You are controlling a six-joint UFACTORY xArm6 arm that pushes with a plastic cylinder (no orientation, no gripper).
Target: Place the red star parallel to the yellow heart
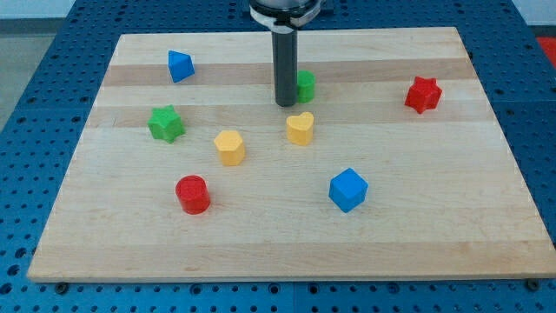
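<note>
In the single camera view, we see a wooden board (287, 243) lying on a blue perforated table (52, 52). Our arm has no pincer at all, so there is nothing to be spread or pressed together; it ends in a dark rod, and my tip (286, 105) stands near the top middle of the board. The tip is just beside a green cylinder (306, 85), which is partly hidden behind the rod, and a little above the yellow heart (300, 128).

The red star (423, 94) lies far at the view's right, near the top edge, well apart from the tip and from the heart. Other pieces are a blue block (180, 65) at the top left, a green star (165, 123), a yellow block (230, 147), a red cylinder (193, 194) and a blue cube (348, 189).

We judge the star to be small, light and stiff, and it will probably slide easily on the smooth wood. We cannot take hold of it, only push. Its points may make it turn if we push off centre, so we should press on the middle of one side, probably the side nearest the top edge, to bring it level with the heart.
</note>
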